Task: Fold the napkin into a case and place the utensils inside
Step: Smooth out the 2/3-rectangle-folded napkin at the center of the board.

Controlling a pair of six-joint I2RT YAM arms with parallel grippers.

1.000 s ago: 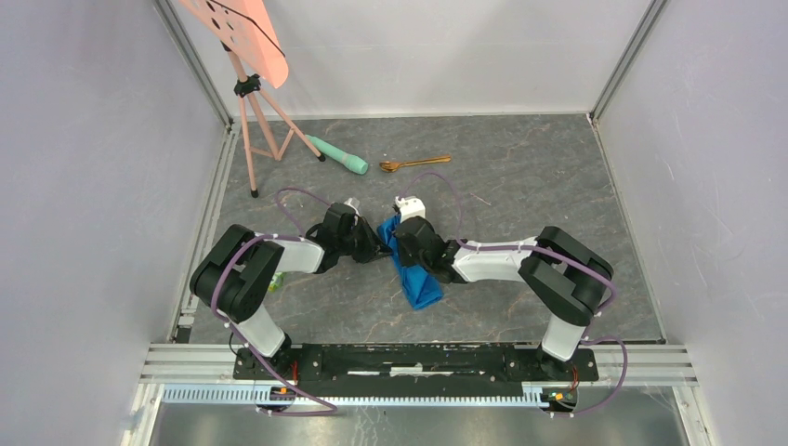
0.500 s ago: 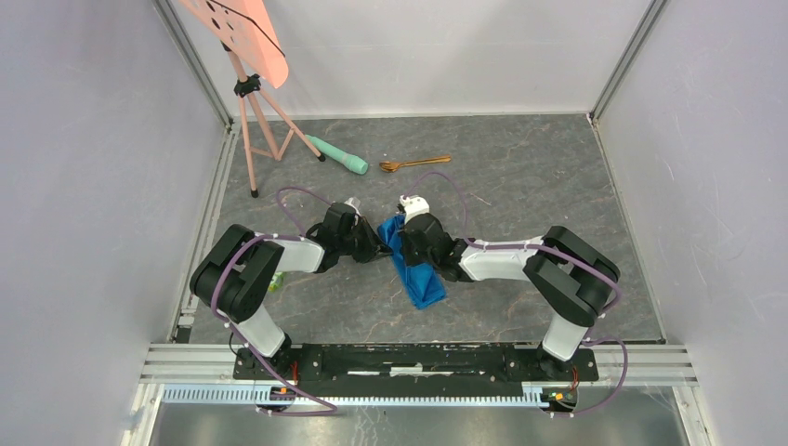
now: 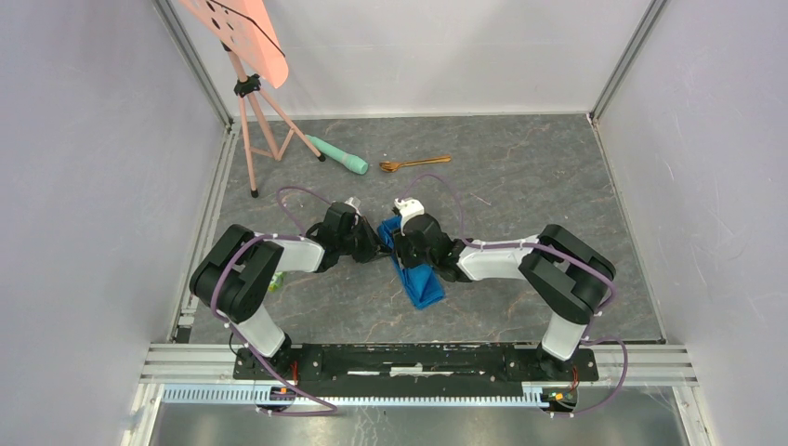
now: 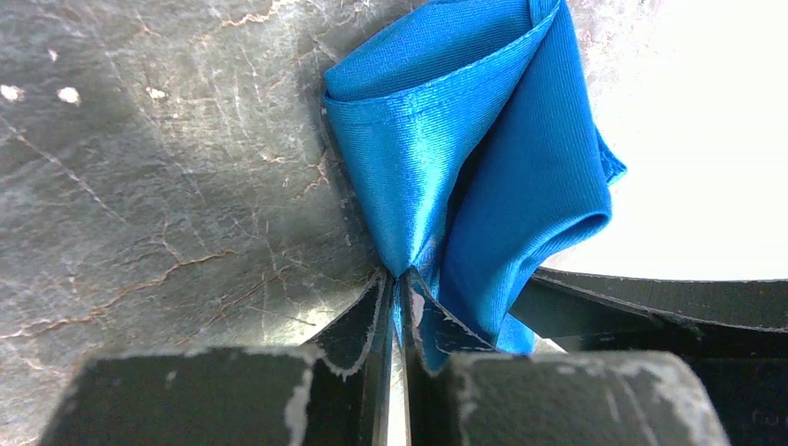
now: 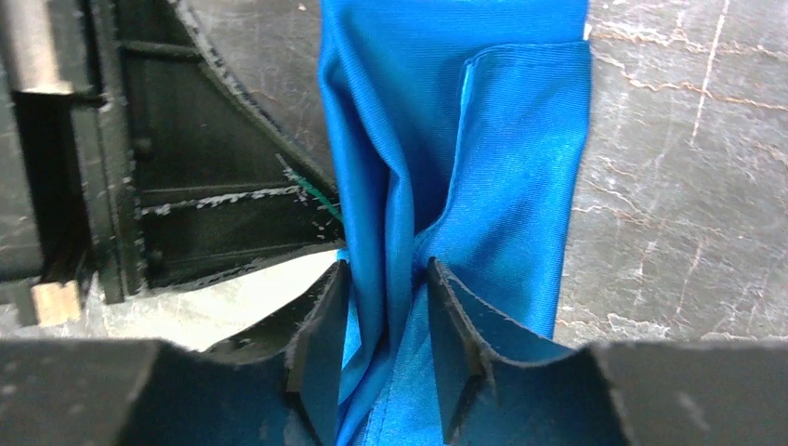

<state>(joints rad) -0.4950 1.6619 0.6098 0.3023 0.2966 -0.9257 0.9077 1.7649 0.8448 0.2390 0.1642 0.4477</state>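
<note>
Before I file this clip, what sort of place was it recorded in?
Probably a robot lab test cell, not a home: plain white panel walls on aluminium posts, two arms bolted to a metal base rail, and a pink tripod in the corner.

**Sheen, Stone and Scuff**

We see the napkin (image 4: 465,158) as finely ribbed cloth with a satin gloss. The table (image 4: 167,186) looks like veined, faintly polished stone. The fingers (image 5: 316,353) of the right gripper (image 5: 387,269) are scuffed matt black. The utensils (image 3: 413,163) are shiny gold metal.
</note>
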